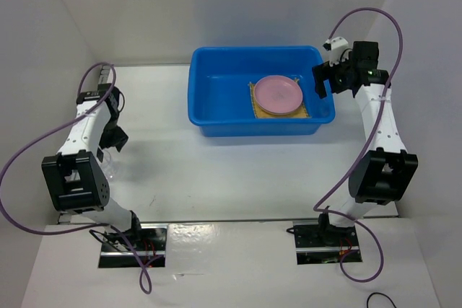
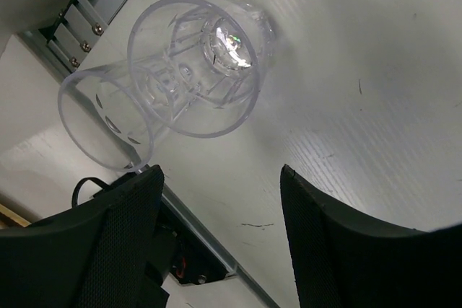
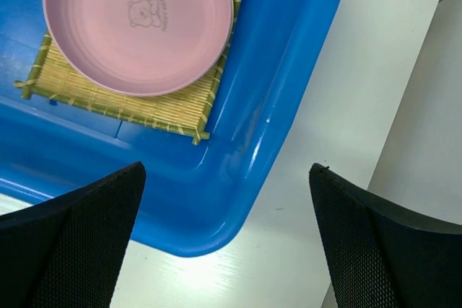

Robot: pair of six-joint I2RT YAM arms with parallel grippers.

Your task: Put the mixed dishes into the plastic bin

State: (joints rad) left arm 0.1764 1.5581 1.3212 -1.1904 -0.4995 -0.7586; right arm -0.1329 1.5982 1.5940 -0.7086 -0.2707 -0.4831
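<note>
The blue plastic bin (image 1: 216,99) stands at the back middle of the table. Inside it on the right, the pink plate (image 1: 278,94) lies on the bamboo mat (image 1: 254,110); both also show in the right wrist view, plate (image 3: 137,23) and mat (image 3: 115,99). The tan-orange plate is not visible. Two clear glass cups (image 2: 195,70) sit together on the table, overlapping in the left wrist view, just ahead of my open, empty left gripper (image 2: 220,171). My right gripper (image 3: 227,171) is open and empty above the bin's right corner (image 3: 238,200).
White walls close in the table on the left, back and right. A metal rail (image 2: 86,12) runs by the cups at the table's left edge. My left arm (image 1: 86,142) is at the left side, my right arm (image 1: 379,128) at the right.
</note>
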